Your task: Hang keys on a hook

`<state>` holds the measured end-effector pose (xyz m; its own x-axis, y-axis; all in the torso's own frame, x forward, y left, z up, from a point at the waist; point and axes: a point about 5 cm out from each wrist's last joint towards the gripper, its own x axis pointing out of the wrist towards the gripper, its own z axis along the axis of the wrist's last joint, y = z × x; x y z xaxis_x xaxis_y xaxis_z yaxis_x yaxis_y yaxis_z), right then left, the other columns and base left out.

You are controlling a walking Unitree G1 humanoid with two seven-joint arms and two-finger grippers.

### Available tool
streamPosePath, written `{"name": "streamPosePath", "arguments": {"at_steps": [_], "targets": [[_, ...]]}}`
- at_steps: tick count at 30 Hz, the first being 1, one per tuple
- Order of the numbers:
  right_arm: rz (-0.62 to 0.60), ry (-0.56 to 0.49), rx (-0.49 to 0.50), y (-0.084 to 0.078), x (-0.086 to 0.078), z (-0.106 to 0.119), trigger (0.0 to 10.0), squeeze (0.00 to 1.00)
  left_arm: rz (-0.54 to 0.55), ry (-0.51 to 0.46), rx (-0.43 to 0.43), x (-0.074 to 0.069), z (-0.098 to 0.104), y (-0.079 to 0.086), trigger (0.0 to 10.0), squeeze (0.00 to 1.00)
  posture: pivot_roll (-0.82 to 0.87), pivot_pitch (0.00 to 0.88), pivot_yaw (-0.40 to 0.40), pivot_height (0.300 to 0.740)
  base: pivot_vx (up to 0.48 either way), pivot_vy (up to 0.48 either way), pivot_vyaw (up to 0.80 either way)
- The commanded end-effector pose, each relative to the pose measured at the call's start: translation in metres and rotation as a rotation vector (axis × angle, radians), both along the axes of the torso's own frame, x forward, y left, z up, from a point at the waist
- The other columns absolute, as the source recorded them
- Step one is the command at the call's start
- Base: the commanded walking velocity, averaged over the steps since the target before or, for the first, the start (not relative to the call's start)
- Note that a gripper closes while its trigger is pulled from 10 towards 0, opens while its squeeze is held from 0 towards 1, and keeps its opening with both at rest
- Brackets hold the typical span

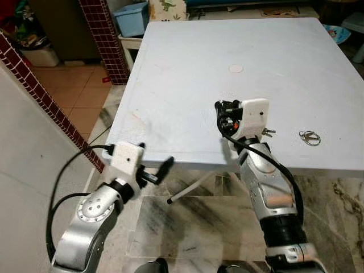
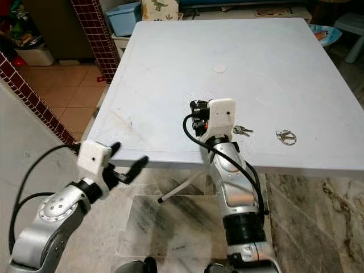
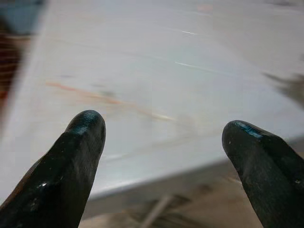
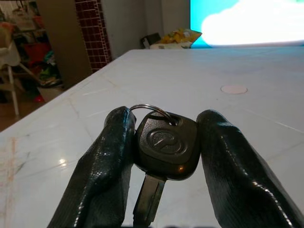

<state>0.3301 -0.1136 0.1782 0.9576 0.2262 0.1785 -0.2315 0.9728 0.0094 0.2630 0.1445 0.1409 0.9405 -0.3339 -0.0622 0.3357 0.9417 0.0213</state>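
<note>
the key [image 4: 166, 151] is gripped by its black head between the two fingers of the right pincer [image 4: 164, 156], with a thin ring showing above the head, so the pick-up step is judged as done. in the head views this pincer [image 1: 227, 120] is seen low over the white table [image 1: 187, 62], near its front edge, and small key blades [image 2: 243, 130] stick out just beside the wrist. a separate metal ring [image 1: 310, 137] lies on the table further to the right, apart from the arm. no hook can be made out in any picture, so the next move is judged to call for lifting the key off the table and finding the hook, probably with a turn of the body. the left pincer [image 1: 153, 170] is held spread and empty, in front of the table edge, a little above its top. a blue bin [image 1: 131, 17] and a tiled brick column [image 1: 105, 40] stand behind the table on the left and could be in the way when walking there
</note>
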Motion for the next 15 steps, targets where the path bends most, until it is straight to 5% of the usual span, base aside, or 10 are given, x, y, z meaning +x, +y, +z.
{"name": "streamPosePath", "arguments": {"at_steps": [1,12,13,15], "targets": [[0.008,-0.024,-0.008,-0.001,-0.005,0.007,10.0,0.00,0.062,0.002,0.012,-0.002,-0.004,0.008,10.0,0.00,0.00,0.134,0.055,0.740,0.000,0.000,0.00],[0.098,0.126,-0.102,-0.010,-0.029,-0.011,10.0,0.00,0.065,0.000,0.005,-0.002,-0.009,0.000,10.0,0.00,-0.01,0.131,0.054,0.740,0.000,0.000,0.09],[0.067,0.255,0.011,-0.018,-0.028,-0.018,10.0,0.00,0.061,0.002,-0.001,-0.001,-0.010,-0.001,10.0,0.00,-0.02,0.131,0.057,0.740,0.000,0.000,0.00],[0.035,0.318,0.099,-0.023,-0.027,-0.020,10.0,0.00,0.057,0.002,-0.003,0.000,-0.010,-0.001,10.0,0.00,-0.03,0.130,0.060,0.740,0.000,0.000,0.00]]}}
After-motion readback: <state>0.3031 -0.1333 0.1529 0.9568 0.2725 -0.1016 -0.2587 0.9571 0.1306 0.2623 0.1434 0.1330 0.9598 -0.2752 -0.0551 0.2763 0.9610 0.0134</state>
